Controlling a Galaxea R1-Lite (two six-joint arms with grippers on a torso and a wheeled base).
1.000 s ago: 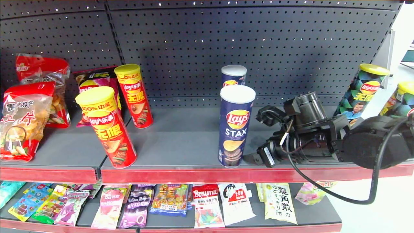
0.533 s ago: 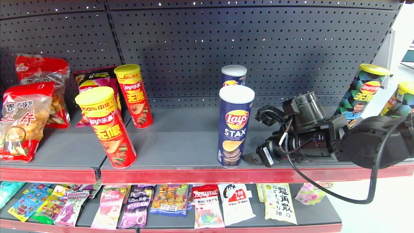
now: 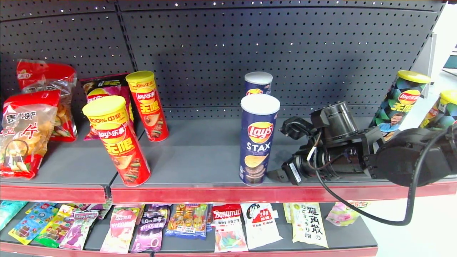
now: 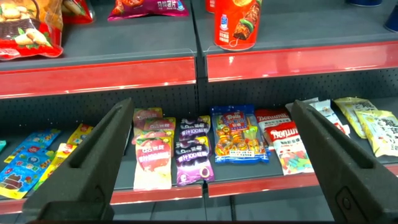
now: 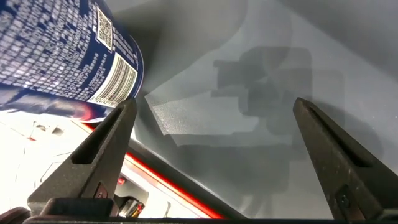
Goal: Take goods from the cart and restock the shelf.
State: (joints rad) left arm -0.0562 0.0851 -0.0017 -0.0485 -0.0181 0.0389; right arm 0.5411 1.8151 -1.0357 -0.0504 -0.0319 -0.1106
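A dark blue chip can point(image 3: 259, 139) with a white lid stands upright near the front edge of the grey upper shelf point(image 3: 200, 153). A second blue can point(image 3: 258, 82) stands behind it. My right gripper point(image 3: 282, 157) lies low on the shelf just right of the front can, open. In the right wrist view the can's base point(image 5: 68, 56) sits beside one fingertip, outside the open gripper point(image 5: 211, 124), with bare shelf between the fingers. In the left wrist view my left gripper point(image 4: 211, 143) is open and empty, facing the lower shelf's sachets point(image 4: 236, 134).
Two red chip cans point(image 3: 119, 142) point(image 3: 148, 105) and snack bags point(image 3: 25, 132) fill the shelf's left side. Patterned yellow-lidded cans point(image 3: 400, 101) point(image 3: 441, 109) stand at the far right. A pegboard wall point(image 3: 285, 53) backs the shelf. Flat sachets point(image 3: 185, 221) line the lower shelf.
My right arm and the front blue can have both edged slightly to the left. Everything else stands as before.
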